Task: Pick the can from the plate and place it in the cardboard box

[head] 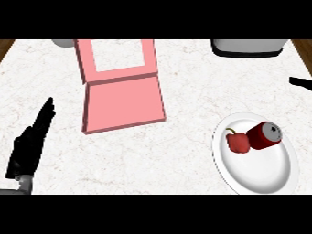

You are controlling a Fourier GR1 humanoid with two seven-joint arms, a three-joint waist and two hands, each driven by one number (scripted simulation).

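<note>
A red can (265,135) lies on its side on the white plate (256,171) at the lower right, its silver top facing up and to the right. A red bell pepper (237,142) rests against the can's left side. The pink box (121,82) stands open at the upper middle, its flap laid toward me. My left hand (29,144) rests at the lower left with straight fingers pointing up. Only dark fingertips of my right hand (309,85) show at the right edge, above and to the right of the plate.
A grey appliance (246,47) with a dark base stands at the top right. A small grey object (63,43) peeks in at the top left, beside the box. Brown wooden floor shows past both far counter corners.
</note>
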